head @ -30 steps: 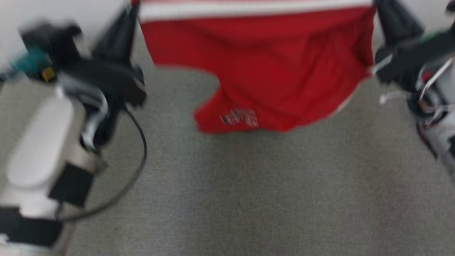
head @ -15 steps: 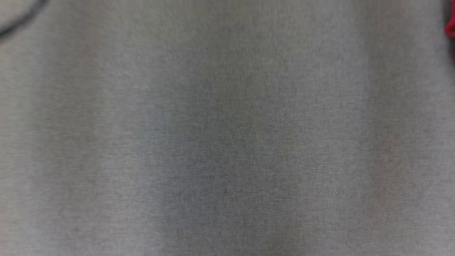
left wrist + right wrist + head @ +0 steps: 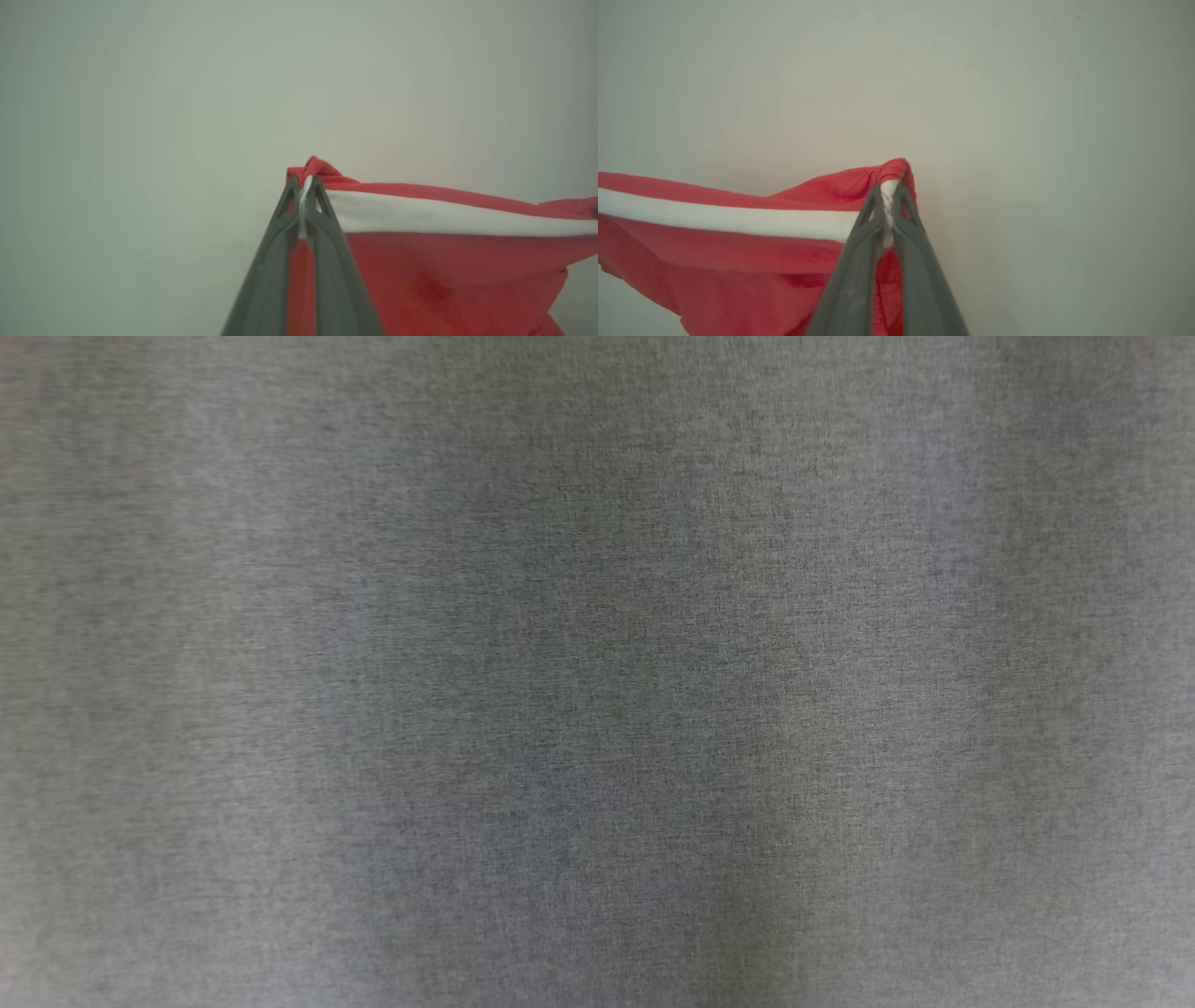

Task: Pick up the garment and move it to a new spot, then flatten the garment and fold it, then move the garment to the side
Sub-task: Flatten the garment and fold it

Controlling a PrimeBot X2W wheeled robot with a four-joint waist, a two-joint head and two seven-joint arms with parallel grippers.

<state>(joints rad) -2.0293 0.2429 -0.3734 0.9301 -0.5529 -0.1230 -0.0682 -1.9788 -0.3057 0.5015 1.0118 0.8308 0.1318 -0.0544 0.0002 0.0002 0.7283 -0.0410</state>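
The garment (image 3: 434,261) is red with a white band along its top edge, and it hangs stretched between my two grippers. In the left wrist view my left gripper (image 3: 304,184) is shut on the garment's corner, the white band pinched between its dark fingers (image 3: 327,219). In the right wrist view my right gripper (image 3: 888,189) is shut on the other corner of the garment (image 3: 728,252), whose cloth sags down and to that view's left.
The head view looks down at a grey cloth-covered table (image 3: 597,691). A plain pale wall (image 3: 187,93) stands behind the held garment in the left wrist view, and the same wall (image 3: 1017,93) is behind it in the right wrist view.
The head camera has swung down. One second ago it showed the red garment held up between both grippers; now only grey cloth is in it, and the red sliver at its right edge is gone.
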